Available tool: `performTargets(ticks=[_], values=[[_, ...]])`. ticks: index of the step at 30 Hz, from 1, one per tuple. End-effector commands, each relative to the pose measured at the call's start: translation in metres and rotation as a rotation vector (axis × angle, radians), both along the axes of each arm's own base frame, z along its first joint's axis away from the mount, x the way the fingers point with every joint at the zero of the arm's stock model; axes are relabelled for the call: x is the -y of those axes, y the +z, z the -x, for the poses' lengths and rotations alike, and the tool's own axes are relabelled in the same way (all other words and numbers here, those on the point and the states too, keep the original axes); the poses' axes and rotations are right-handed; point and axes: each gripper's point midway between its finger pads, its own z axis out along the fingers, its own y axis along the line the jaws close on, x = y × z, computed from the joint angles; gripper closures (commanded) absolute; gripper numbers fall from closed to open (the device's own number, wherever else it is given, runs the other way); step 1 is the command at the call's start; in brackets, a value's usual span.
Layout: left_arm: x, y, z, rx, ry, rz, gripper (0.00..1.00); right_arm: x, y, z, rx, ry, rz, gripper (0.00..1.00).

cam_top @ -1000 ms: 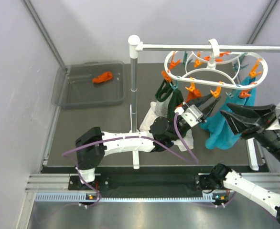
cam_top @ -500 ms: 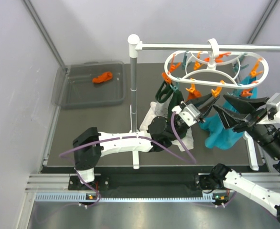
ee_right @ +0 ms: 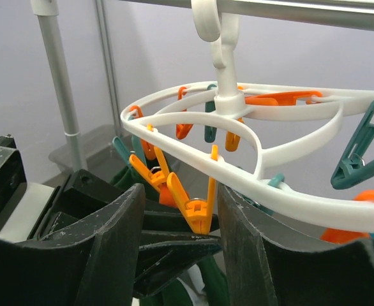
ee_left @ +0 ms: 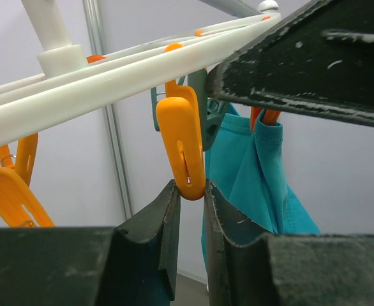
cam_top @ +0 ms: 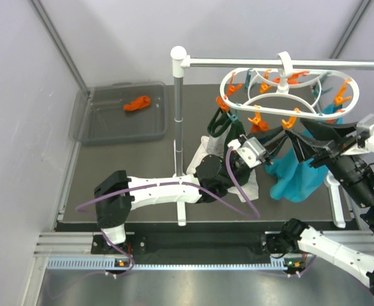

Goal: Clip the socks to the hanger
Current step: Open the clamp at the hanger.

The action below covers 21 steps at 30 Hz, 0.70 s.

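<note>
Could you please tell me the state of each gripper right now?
Left gripper: shut on an orange clothespin.
Right gripper: open, holding nothing.

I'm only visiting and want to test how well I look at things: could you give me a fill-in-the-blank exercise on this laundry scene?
The sock lying in the grey bin is ____.
The cloth hanging beside the dark green cloth is ____.
The rings of the hanger hooked over the rail are ____.
Missing words: orange; teal; white.

Hanger crowding the space under the rail, teal cloth and dark green cloth draping below, left gripper, pinching an orange clothespin, standing just beside the right gripper, mat lying open near left.
</note>
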Motion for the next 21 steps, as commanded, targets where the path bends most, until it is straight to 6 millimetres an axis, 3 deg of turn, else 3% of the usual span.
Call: performTargets(ticks=[1,17,21], values=[[-0.026,0.043,0.015,0.029,-0.032,0.106,0.91,-0.004,0.016,-0.004,0.028,0.002,-0.052,0.51],[-0.029,0.043,0.018,0.014,-0.045,0.105,0.93,-0.007,0.001,-0.019,0.015,-0.054,-0.003,0.55],[-0.029,0.043,0.019,0.017,-0.048,0.102,0.94,-0.007,0.001,-0.021,0.022,-0.060,-0.007,0.51]])
